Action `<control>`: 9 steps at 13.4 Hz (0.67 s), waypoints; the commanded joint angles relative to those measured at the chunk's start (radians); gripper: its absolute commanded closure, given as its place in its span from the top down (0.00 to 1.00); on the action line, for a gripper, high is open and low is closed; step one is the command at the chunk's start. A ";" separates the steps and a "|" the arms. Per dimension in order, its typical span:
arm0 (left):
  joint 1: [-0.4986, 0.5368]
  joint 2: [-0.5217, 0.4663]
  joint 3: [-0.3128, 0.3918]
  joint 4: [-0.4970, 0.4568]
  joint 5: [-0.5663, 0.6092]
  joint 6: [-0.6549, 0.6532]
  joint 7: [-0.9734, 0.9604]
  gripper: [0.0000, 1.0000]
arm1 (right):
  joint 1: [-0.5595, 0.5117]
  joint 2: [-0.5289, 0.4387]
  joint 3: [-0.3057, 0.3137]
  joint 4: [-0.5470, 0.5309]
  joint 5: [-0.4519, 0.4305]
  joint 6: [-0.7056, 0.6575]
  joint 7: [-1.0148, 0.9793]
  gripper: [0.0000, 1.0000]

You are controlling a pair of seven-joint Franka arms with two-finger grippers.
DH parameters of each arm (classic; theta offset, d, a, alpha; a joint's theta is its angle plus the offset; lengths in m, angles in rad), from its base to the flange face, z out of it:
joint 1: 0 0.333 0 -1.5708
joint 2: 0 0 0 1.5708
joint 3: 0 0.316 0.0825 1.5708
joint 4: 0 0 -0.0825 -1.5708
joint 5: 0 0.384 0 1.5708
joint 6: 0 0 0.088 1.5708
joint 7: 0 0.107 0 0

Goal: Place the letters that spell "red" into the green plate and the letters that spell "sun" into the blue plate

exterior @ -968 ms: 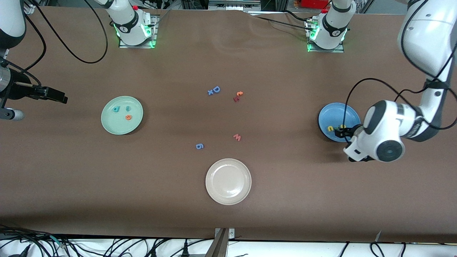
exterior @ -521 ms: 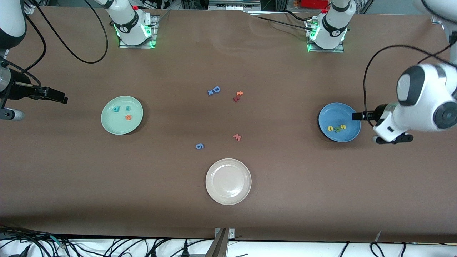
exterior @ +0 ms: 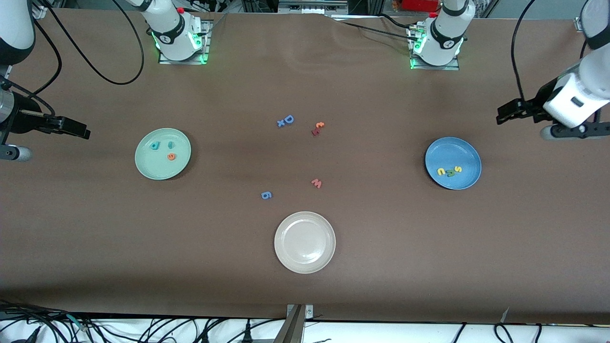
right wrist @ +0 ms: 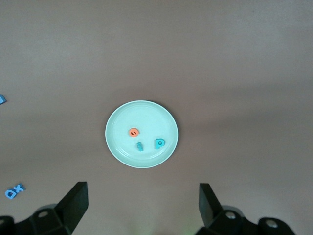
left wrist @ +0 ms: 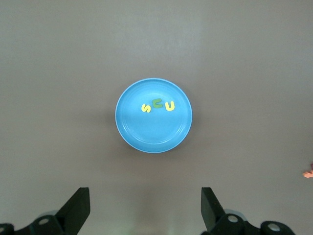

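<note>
Apparently all sorted. Green plate (exterior: 162, 153) holds teal d (exterior: 154, 146), r (exterior: 170, 145), orange e (exterior: 171, 156); blue plate (exterior: 452, 163) holds u (exterior: 441, 171), n (exterior: 450, 173), s (exterior: 458, 169). Nothing left to move. Left gripper (exterior: 505, 113) and right gripper (exterior: 78, 129) spread wide, empty, up over the table's ends.

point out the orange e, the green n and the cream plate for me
orange e (exterior: 171, 156), front view, middle of the letter.
green n (exterior: 450, 173), front view, its middle.
cream plate (exterior: 305, 216), front view, its rim.
</note>
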 commanded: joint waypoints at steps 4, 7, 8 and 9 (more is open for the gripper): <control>-0.010 0.052 0.000 0.179 -0.004 -0.106 0.020 1.00 | 0.000 -0.011 0.003 -0.004 -0.009 0.007 0.014 1.00; -0.005 0.064 -0.002 0.179 -0.001 -0.094 0.023 1.00 | 0.000 -0.009 0.003 -0.002 -0.013 0.007 0.010 1.00; -0.007 0.066 -0.003 0.178 0.006 -0.094 0.023 1.00 | 0.001 -0.009 0.005 -0.002 -0.013 0.007 0.012 1.00; -0.007 0.067 -0.002 0.175 0.011 -0.092 0.023 1.00 | 0.000 -0.008 0.005 -0.002 -0.013 0.007 0.010 1.00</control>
